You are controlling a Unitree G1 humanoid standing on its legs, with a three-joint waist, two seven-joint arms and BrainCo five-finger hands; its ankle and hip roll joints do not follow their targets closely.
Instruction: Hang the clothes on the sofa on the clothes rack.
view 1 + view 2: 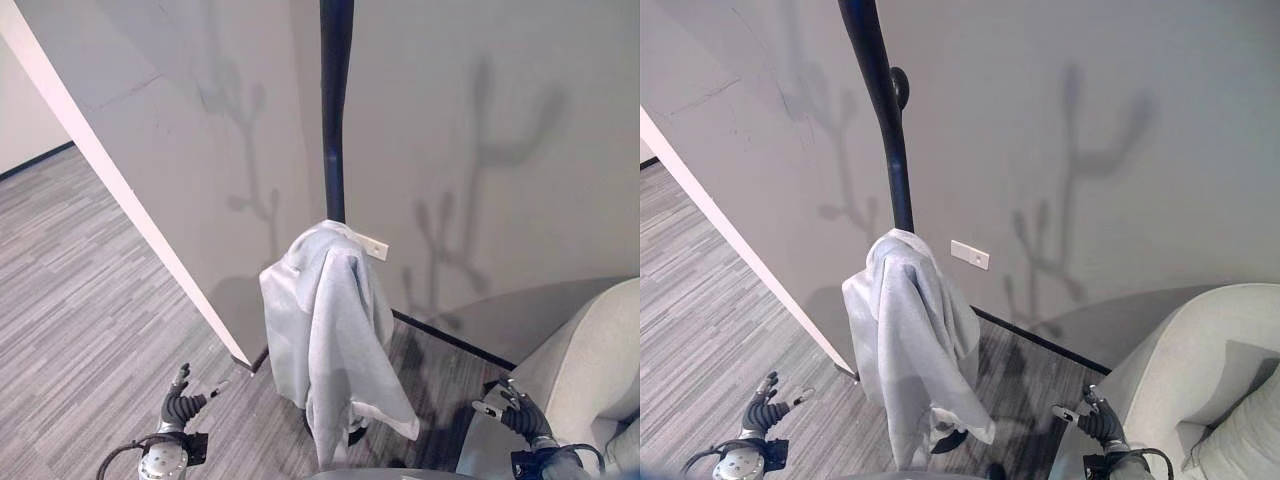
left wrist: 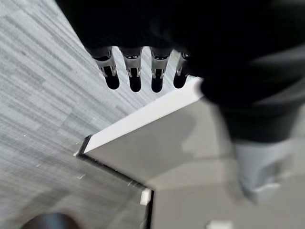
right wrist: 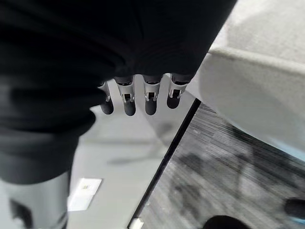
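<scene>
A light grey garment [image 1: 335,330] hangs draped over a low peg of the black clothes rack [image 1: 335,110], reaching almost to the floor. The rack stands against the grey wall, its dark base [image 1: 950,440] showing under the cloth. My left hand [image 1: 178,408] hovers low to the garment's left, apart from it. My right hand [image 1: 520,412] hovers to its right, at the front edge of the light grey sofa [image 1: 595,360]. Both hands are open and empty, their fingers [image 2: 133,71] [image 3: 138,98] straight in the wrist views.
A white-edged partition wall [image 1: 120,190] juts out on the left, ending in a corner near the rack. A white wall outlet [image 1: 970,254] sits behind the garment. A cushion [image 1: 1252,430] lies on the sofa. Grey striped carpet [image 1: 70,300] covers the floor.
</scene>
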